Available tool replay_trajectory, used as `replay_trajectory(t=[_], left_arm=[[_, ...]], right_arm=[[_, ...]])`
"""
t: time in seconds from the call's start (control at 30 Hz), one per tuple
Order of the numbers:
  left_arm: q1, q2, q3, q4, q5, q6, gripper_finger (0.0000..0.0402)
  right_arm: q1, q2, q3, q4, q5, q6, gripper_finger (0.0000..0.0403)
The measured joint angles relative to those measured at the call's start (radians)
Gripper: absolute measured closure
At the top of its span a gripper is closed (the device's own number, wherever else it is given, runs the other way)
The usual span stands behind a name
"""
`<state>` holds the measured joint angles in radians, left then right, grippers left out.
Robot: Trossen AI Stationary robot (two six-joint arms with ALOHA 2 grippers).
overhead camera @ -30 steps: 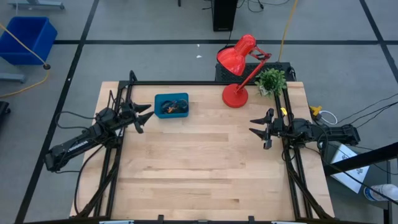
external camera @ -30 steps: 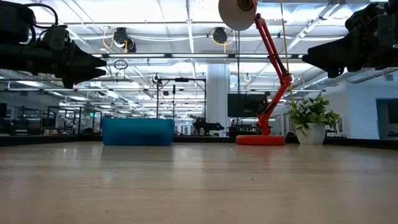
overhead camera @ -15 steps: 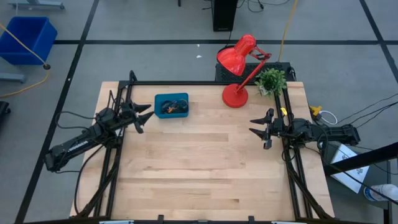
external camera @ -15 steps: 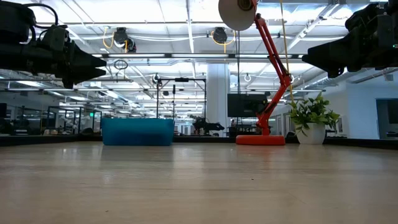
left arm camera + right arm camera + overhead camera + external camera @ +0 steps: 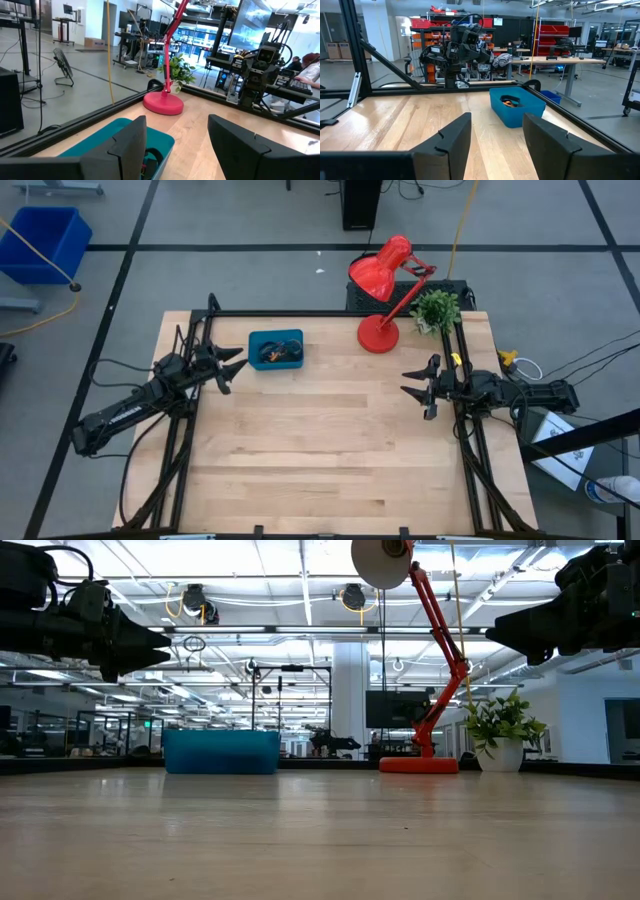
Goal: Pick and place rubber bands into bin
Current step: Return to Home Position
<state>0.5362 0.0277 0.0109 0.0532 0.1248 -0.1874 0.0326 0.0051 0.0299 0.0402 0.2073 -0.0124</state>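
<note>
One bin (image 5: 252, 351) sits on the tabletop (image 5: 320, 455) near its far edge, left of the one red lamp (image 5: 379, 334). The rubber bands (image 5: 276, 352) lie heaped inside it. Black and orange loops can be made out, but they overlap too much to count. No band shows on the bare wood.

There are two arms, one at each side rail, each with one hand. The left hand (image 5: 233, 369) hovers just beside the bin's left end, above the tabletop, with its two fingers spread and nothing between them. The right hand (image 5: 409, 382) hangs by the right rail, well apart from the bin, with its two fingers likewise parted and bare.

One small potted plant (image 5: 436, 309) stands just right of the lamp, at the far right corner. One larger blue crate (image 5: 40, 240) rests on the floor, beyond the tabletop's far left corner.
</note>
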Motion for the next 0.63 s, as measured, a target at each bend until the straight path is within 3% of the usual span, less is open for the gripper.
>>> replay_trajectory(t=[0.63], left_arm=[[0.0,0.0,0.0,0.0,0.0,0.0,0.0183]], right_arm=[[0.0,0.0,0.0,0.0,0.0,0.0,0.0227]])
